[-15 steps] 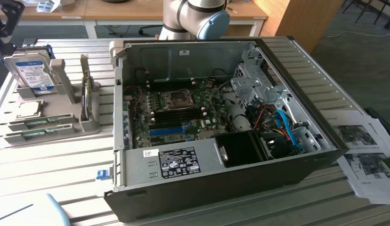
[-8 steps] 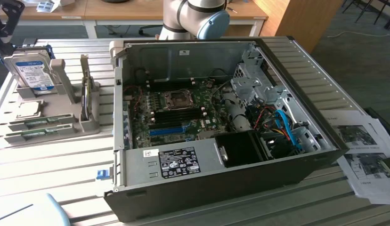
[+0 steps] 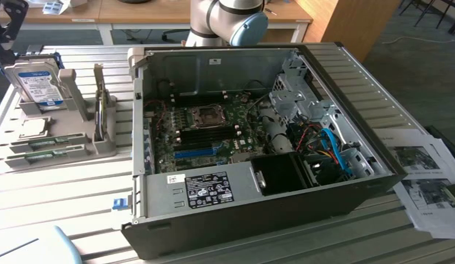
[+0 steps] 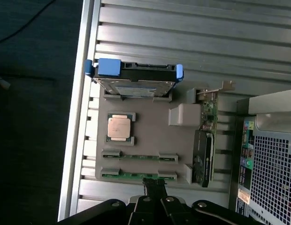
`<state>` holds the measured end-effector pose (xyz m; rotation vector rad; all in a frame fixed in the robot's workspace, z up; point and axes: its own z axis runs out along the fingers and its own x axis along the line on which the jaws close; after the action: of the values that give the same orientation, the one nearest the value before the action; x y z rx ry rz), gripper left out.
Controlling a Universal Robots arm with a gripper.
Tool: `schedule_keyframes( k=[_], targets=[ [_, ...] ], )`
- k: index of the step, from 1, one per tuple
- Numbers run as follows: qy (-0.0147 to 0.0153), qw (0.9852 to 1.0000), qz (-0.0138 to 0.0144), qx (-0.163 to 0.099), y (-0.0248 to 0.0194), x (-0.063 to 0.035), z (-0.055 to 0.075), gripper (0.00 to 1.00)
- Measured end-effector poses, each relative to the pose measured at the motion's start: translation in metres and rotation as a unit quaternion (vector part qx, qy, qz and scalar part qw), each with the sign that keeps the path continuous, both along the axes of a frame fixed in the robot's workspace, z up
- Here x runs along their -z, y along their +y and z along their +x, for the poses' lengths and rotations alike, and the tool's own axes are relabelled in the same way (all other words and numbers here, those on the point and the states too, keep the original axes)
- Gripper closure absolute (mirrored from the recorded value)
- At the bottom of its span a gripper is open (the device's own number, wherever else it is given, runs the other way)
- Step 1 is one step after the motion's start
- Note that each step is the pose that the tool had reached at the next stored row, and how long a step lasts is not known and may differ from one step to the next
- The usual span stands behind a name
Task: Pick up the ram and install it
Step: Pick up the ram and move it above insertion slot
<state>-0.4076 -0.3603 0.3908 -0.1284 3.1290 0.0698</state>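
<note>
Two green ram sticks stand on edge in the slots of a grey holder (image 3: 73, 151) on the table: one ram stick (image 3: 48, 144) (image 4: 138, 157) and a second ram stick (image 3: 38, 159) (image 4: 131, 176) beside it. My gripper (image 4: 154, 183) hangs above the holder, shut with nothing between its fingers. Its tips line up right of the middle of the second stick. In the exterior view the gripper (image 3: 7, 30) is the dark shape high at the exterior view's left. The open computer case (image 3: 345, 71) shows its motherboard with black memory slots (image 3: 209, 133).
The holder also carries a hard drive (image 3: 38, 82) (image 4: 136, 77) in a blue bracket, a square silver processor (image 3: 33, 127) (image 4: 120, 126) and an upright expansion card (image 3: 103, 110) (image 4: 205, 140). A blue slot (image 3: 194, 153) lies on the motherboard. Printed sheets (image 3: 425, 176) lie right of the case.
</note>
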Motion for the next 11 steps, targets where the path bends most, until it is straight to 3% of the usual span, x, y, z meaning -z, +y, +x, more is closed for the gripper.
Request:
schedule_keyframes(
  k=[11],
  targets=[
    [0.0,0.9983,0.0,-0.059,0.0,0.0,0.0,0.91]
  ],
)
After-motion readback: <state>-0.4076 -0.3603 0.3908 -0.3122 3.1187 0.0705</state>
